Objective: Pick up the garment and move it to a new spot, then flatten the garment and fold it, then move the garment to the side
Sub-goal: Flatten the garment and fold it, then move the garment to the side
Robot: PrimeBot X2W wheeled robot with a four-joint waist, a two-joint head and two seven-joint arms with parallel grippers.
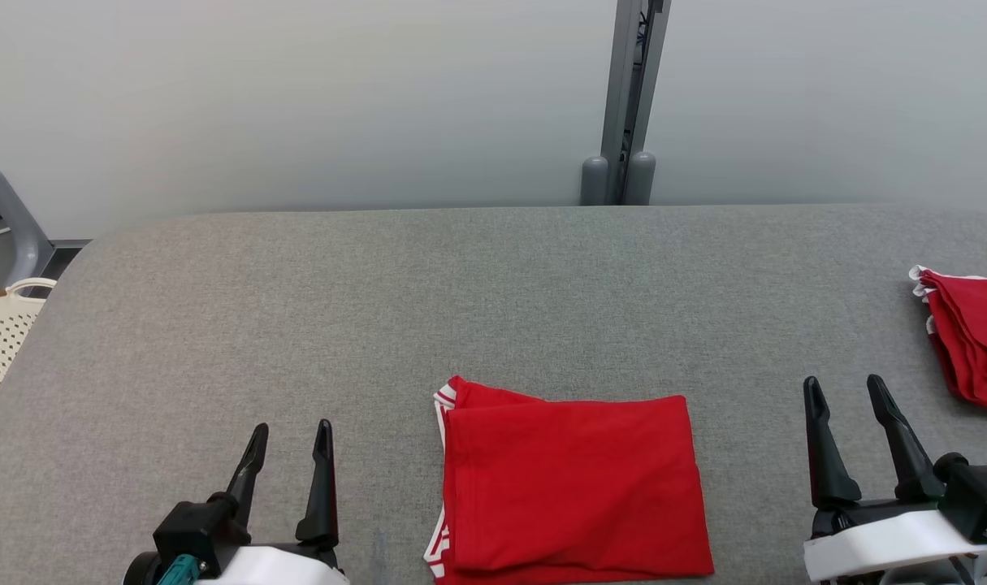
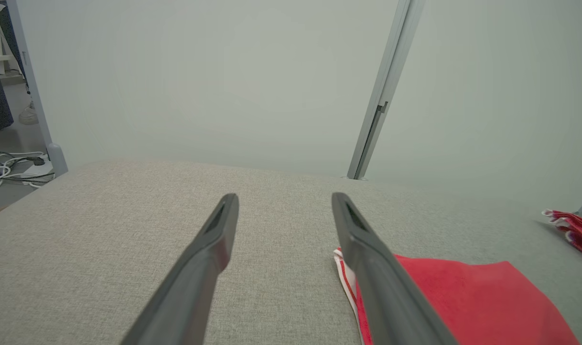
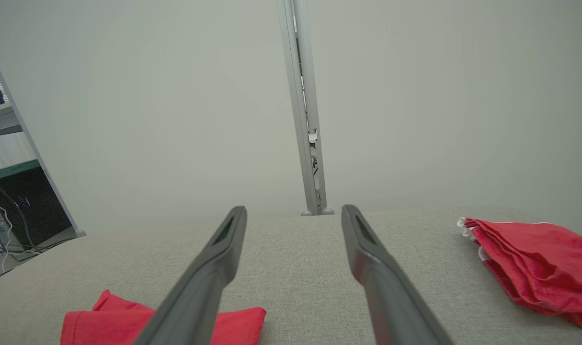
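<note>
Red folded fabric garment with white trim (image 1: 570,487): lying flat, near centre of grey cloth-covered table (image 1: 379,284). Left gripper (image 1: 292,425) and right gripper (image 1: 842,379) flanking it, fingers spread, empty. Likely handling soft, light, limp; pinching side edges advisable.

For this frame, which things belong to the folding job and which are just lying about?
Job: folded red garment, lying between the open left gripper and open right gripper; grey table under it.
Lying about: red pile at the table's right edge; white basket off the left; grey post behind.
</note>
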